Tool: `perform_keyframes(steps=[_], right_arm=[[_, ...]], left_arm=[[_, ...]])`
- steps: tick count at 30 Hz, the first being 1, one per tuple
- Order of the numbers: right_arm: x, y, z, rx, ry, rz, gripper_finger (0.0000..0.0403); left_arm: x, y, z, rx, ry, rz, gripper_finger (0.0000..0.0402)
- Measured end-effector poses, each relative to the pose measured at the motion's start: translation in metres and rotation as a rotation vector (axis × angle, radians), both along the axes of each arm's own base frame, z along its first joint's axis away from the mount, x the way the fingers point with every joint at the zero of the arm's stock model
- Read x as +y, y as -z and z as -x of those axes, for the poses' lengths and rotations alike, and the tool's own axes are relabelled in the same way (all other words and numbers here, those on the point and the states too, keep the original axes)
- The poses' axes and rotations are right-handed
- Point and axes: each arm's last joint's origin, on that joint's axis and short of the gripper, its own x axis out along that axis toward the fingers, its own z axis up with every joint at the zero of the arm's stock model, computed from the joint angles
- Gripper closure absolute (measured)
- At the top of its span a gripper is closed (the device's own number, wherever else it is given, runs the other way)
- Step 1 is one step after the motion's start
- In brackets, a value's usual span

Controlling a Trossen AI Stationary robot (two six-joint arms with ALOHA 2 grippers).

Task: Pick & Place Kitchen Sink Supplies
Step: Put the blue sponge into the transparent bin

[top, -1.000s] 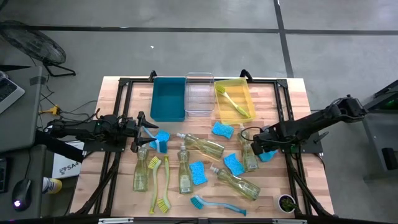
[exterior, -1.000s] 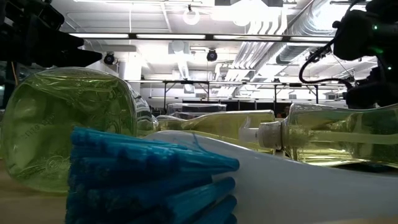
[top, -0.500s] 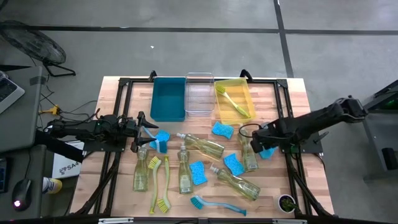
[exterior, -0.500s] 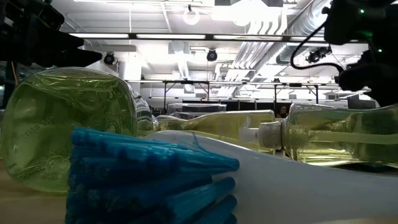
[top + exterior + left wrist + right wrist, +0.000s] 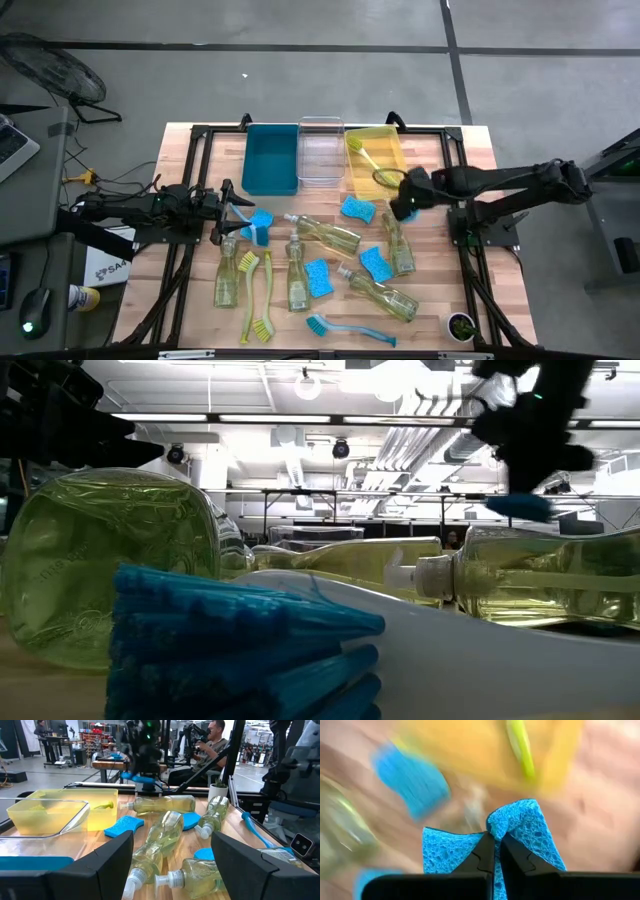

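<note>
My right gripper (image 5: 402,208) hangs above the table just in front of the yellow bin (image 5: 392,175), shut on a small blue sponge (image 5: 527,827) that also shows in the low view (image 5: 520,507). Other blue sponges (image 5: 358,209) (image 5: 375,264) (image 5: 318,278), several soap bottles (image 5: 322,232) (image 5: 380,293) lying on their sides, and yellow-green brushes (image 5: 250,295) and a blue brush (image 5: 345,328) lie on the wood. My left gripper (image 5: 172,865) waits open at the table's left side, beside one more sponge (image 5: 258,224). My right gripper pinches the blue sponge between its two fingers at a crease in its middle (image 5: 492,831), where the foam buckles into two lobes. The fingers slant down from the table's right side. The sponge hangs below the fingertips, lifted clear of the bottles and the table.
Three bins stand in a row at the far edge: teal (image 5: 270,158), clear (image 5: 321,150) and yellow, the last with a yellow-green brush (image 5: 372,160) inside. A small potted plant (image 5: 460,326) sits at the near right corner. People show in the room beyond the table.
My right gripper has risen and swung toward the table's far-left, from beside the right-hand bottle toward the yellow bin, tipping and rolling as it went. The blue sponge has come up off the table with it and hangs clear.
</note>
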Motion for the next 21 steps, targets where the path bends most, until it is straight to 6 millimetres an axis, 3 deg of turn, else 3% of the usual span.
perform_keyframes(steps=[10,16,21], right_arm=[[-0.046,-0.038,-0.047,-0.401,-0.195,0.321,0.0399],[-0.077,-0.028,-0.082,-0.500,-0.312,0.459,0.0398],[-0.106,-0.006,-0.107,-0.534,-0.401,0.558,0.0398]], left_arm=[[0.000,0.000,0.000,0.000,0.000,0.000,0.0137],[0.000,0.000,0.000,0.000,-0.001,0.000,0.0137],[0.000,0.000,0.000,0.000,0.000,0.000,0.0137]])
